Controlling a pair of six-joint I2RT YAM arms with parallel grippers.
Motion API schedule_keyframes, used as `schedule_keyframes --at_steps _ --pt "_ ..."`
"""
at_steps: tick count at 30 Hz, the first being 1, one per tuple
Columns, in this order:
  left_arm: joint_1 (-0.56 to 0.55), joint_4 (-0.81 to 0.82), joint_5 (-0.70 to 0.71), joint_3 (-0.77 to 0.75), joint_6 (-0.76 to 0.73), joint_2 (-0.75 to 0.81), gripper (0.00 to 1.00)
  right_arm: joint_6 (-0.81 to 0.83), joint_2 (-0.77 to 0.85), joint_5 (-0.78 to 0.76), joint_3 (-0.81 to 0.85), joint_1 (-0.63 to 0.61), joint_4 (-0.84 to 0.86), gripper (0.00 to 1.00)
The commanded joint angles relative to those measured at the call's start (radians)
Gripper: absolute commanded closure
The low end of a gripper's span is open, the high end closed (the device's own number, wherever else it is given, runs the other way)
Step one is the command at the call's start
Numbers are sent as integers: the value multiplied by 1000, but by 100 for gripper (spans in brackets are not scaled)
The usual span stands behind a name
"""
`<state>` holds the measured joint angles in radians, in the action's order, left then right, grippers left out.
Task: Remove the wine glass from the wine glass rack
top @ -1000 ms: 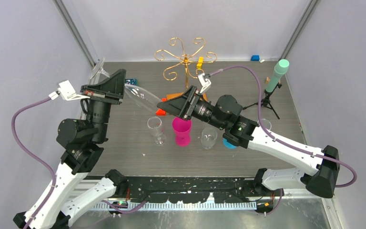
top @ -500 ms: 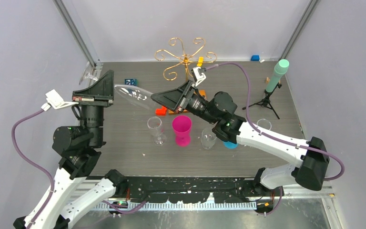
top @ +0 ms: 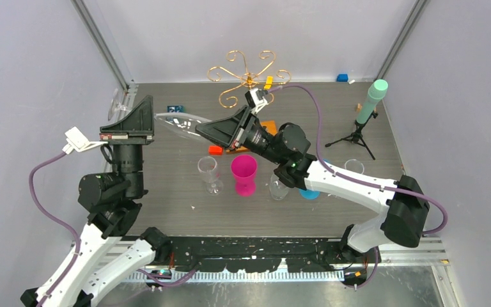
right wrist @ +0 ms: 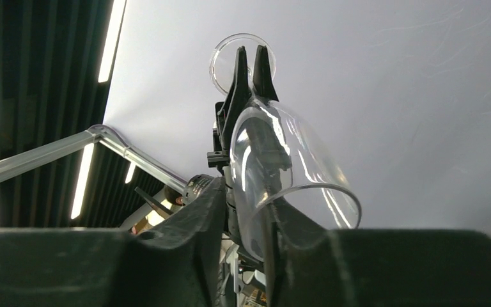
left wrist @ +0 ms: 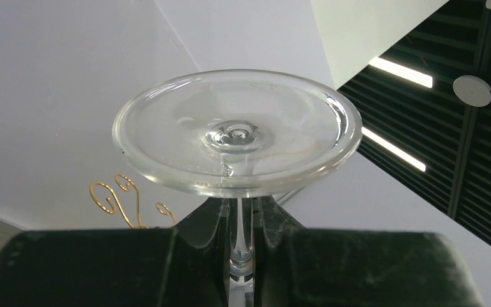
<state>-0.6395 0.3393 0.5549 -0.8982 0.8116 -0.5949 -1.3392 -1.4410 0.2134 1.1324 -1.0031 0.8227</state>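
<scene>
The clear wine glass (top: 178,123) lies on its side in the air between my two arms, free of the gold wire wine glass rack (top: 248,80). My left gripper (top: 144,107) is shut on its stem. In the left wrist view the round foot (left wrist: 236,134) stands just past the left gripper (left wrist: 241,206), with the rack's scrolls (left wrist: 118,198) behind. My right gripper (top: 199,128) is at the bowl's mouth. In the right wrist view the bowl (right wrist: 281,160) has its rim wall between the right gripper (right wrist: 246,195) fingers; the left finger stands a little off the glass.
A pink cup (top: 243,174) stands below the right arm, with clear glasses (top: 209,173) (top: 279,185) on either side. A green cylinder on a tripod (top: 371,102) is at the right. An orange block (top: 215,149) lies near the rack's wooden base (top: 270,125).
The right gripper has moved left to the bowl's mouth and its jaws have narrowed around the rim. The left arm has swung the glass to lie more level.
</scene>
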Motion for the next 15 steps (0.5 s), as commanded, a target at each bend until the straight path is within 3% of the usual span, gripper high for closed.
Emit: schedule_keyframes --at_steps 1,4,15 --pt "-2 31 15 12 -5 5 97 0 14 21 60 -15 103 83" --pt "-3 1 22 9 -3 21 87 31 18 18 75 -15 59 98" --pt "-2 -191 -28 -29 -96 86 19 226 3 -23 169 -17 -106 100"
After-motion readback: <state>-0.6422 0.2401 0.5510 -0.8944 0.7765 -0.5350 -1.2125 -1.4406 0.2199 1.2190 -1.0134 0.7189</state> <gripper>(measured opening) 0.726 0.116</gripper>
